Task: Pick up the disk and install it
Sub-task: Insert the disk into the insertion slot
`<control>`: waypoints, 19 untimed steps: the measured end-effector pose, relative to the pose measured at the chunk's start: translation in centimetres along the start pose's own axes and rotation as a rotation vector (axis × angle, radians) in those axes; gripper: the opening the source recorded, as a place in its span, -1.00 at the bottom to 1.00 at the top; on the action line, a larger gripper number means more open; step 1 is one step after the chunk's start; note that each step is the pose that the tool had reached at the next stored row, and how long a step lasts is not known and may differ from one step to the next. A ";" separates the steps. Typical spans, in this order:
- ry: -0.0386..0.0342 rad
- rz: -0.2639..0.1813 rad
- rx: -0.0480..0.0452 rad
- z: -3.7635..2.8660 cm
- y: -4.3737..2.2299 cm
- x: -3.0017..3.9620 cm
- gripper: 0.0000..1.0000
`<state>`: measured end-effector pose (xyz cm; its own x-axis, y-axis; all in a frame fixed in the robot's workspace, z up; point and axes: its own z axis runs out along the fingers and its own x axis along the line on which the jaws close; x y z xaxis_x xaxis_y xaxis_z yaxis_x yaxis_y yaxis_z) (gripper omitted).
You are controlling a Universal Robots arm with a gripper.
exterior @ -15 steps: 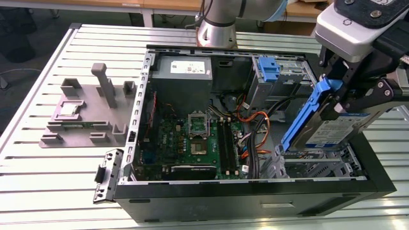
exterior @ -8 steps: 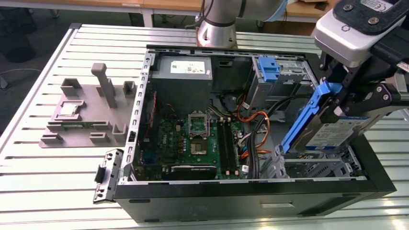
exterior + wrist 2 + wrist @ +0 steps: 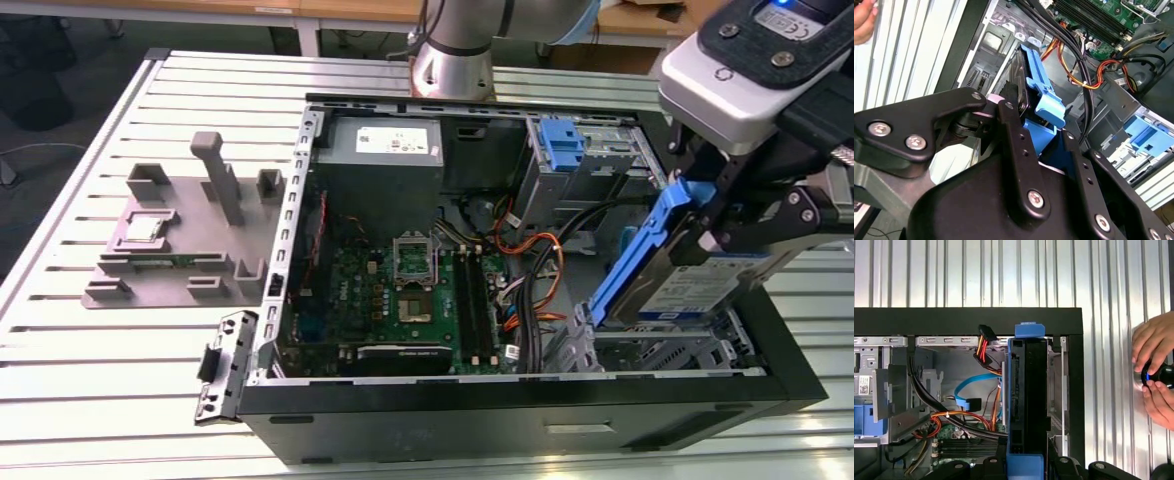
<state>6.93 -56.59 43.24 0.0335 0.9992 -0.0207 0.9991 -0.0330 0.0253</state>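
Disk (image 3: 697,285) is clamped in our gripper (image 3: 750,218), tilted, hanging over the drive bay (image 3: 654,350) in the case (image 3: 534,398) corner on the exterior view's right. We're mid-install, not seated. Our read: insertion needs the disk squared to the bay, clear of the cables (image 3: 541,245).

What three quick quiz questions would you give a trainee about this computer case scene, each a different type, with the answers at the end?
1. True or false: the gripper is open and empty.
2. Where is the disk?
A. On the grey stand.
B. In the gripper, held on edge at the end of the open computer case on the exterior view's right.
C. Flat on the green circuit board.
3. Fill in: the plastic frame around the disk is ____.

Key:
1. False; the gripper is shut on the disk.
2. B.
3. Blue.
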 end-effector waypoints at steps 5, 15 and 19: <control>0.0136 0.000 0.0004 0.19 0.00 -0.18 -0.26; 0.0147 -0.002 0.0004 0.38 0.00 -0.19 -0.26; 0.0149 -0.002 0.0004 0.44 0.00 -0.13 -0.26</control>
<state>6.94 -56.73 42.80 0.0309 0.9995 -0.0058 0.9992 -0.0307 0.0249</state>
